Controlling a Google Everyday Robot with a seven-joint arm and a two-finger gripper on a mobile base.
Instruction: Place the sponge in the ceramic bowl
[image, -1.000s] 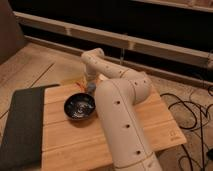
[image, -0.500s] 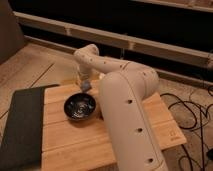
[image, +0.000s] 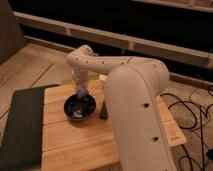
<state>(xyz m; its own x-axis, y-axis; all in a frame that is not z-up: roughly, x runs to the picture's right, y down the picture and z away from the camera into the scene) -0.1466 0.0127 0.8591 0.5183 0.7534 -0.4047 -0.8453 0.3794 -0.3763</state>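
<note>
Wooden table (image: 75, 145) — end effector (image: 81, 88) holds sponge (image: 82, 93) above ceramic bowl (image: 79, 109).

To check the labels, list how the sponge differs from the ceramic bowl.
Colour: the sponge is light blue, while the ceramic bowl is dark and glossy.
Size: the sponge is much smaller than the bowl.
Pose: the sponge hangs at the tool, over the bowl's far rim, while the bowl rests on the wooden table.
Shared: both sit below the arm's wrist.
</note>
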